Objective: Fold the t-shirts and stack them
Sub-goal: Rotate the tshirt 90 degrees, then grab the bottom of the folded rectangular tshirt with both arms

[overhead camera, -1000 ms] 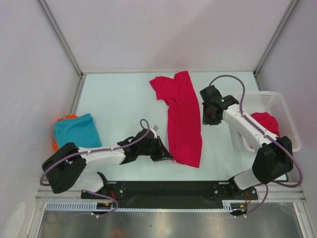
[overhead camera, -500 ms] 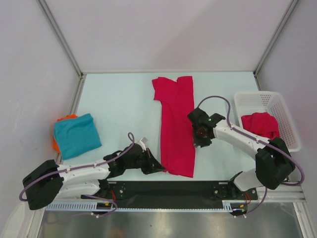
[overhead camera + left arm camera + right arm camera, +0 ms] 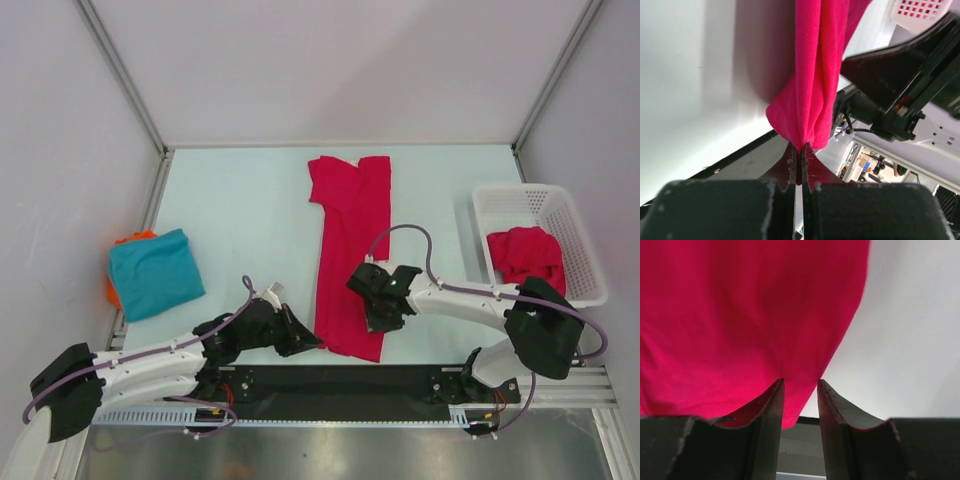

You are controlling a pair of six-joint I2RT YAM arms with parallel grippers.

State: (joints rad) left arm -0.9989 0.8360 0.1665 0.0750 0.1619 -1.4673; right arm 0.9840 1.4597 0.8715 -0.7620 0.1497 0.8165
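The pale table (image 3: pixel 240 200) sits inside white walls, and the crimson t-shirt (image 3: pixel 350 230) lies lengthwise down the centre of the overhead frame. Over the last second I have drawn both arms toward the bottom edge, and the shirt has come with them, pulled out long and narrow. My left gripper (image 3: pixel 800 150) is clamped tight on the hem corner at lower centre. My right gripper (image 3: pixel 800 385) holds nothing yet, its tips part open just above the cloth on the other side. I judge the shirt is now laid out for folding. The folded teal t-shirt (image 3: pixel 155 270) waits at left; another crimson shirt (image 3: pixel 525 255) sits in the white basket (image 3: pixel 530 190).
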